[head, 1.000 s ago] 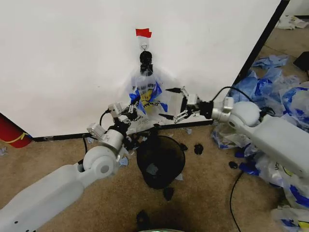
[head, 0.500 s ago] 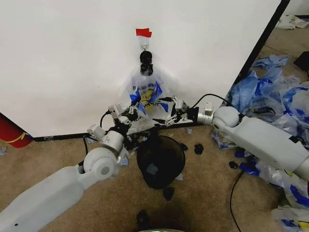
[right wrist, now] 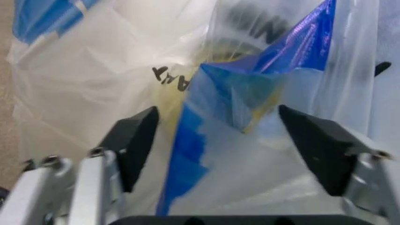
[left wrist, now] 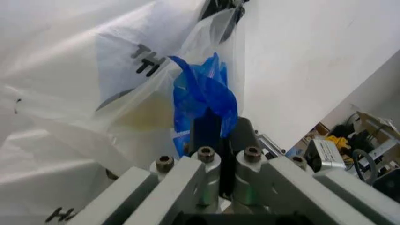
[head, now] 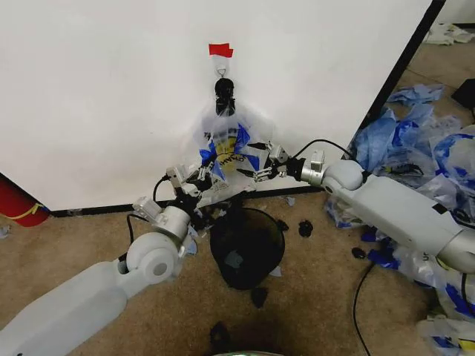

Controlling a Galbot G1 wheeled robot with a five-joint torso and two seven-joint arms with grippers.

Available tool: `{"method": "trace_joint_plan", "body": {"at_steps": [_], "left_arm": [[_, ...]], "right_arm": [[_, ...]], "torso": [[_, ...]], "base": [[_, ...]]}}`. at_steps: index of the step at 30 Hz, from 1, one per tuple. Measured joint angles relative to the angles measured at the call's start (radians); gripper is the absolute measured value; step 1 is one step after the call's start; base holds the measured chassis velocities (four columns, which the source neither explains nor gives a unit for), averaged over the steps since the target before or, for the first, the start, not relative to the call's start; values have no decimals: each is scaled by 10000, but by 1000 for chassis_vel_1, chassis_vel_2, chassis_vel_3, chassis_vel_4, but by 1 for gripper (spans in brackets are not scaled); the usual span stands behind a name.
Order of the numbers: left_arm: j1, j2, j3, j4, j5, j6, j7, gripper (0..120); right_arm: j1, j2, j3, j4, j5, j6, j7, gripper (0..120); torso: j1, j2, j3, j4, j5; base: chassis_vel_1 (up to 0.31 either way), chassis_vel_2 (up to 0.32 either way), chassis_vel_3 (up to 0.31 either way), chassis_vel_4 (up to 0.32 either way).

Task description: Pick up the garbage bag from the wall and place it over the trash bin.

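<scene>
The bag point(head: 225, 148) hangs on the wall point(head: 111, 96), held at its top by a black clip point(head: 224, 90) under a small hook point(head: 222, 69) and a piece of red tape point(head: 220, 50). Its lower part spreads out just above the wall's black base strip point(head: 89, 210). Yellow print, black lettering and blue handle strips show through the thin plastic.

The left gripper point(head: 199, 176) is at the bag's lower left edge. In the left wrist view this gripper point(left wrist: 220, 140) has its two fingers pressed together on a bunched blue strip point(left wrist: 205, 96) of the bag: clenched on the bag.

The right gripper point(head: 260, 159) is against the bag's right side, its arm reaching in from the right. In the right wrist view the dark fingers point(right wrist: 138, 140) stand wide apart, with the bag's blue fold point(right wrist: 250, 89) and clear film lying between them: closing on the bag, not yet shut.

The bin point(head: 246, 245) stands on the carpet point(head: 326, 297), nearer than the bag and just below it, between the two arms. Small dark scraps point(head: 305, 228) lie on the floor around it.

A heap of bluish plastic bags point(head: 423, 141) lies at far right, beyond the wall's edge. Part of a red cylinder point(head: 18, 204) shows at the left, by the wall's base.
</scene>
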Motion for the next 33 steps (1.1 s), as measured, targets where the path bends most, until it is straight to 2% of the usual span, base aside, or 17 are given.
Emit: {"method": "trace_joint_plan", "body": {"at_steps": [4,6,11,12,18,27,33], "left_arm": [[145,87,-109,-104,21,-2,23,0],[175,102,-127,-115,26,-3,33,0],[392,128,-259,-197,74,-5,78,0],[392,128,-259,-197,74,-5,78,0],[560,178,-430,-298,119,-9,91,0],[826,191,-521,-340,216,-11,101,0],[979,229,-599,-325,268,-17,106,0]], "right_arm": [[49,35,-45,19,-12,-35,112,54],[57,48,-51,21,-12,-41,146,51],[52,100,-94,51,4,-50,276,30],[52,100,-94,51,4,-50,276,30],[-43,33,-85,84,22,-34,332,4],[-174,-44,93,146,517,26,440,0],[-648,-178,561,239,2883,282,-425,0]], "torso": [[0,0,0,-1,0],[0,0,0,-1,0],[0,0,0,0,-1],[0,0,0,0,-1],[0,0,0,0,0],[0,0,0,0,0],[0,1,-1,-3,-2]], "base": [[0,0,0,0],[0,0,0,0],[0,0,0,0],[0,0,0,0],[0,0,0,0],[0,0,0,0],[0,0,0,0]]}}
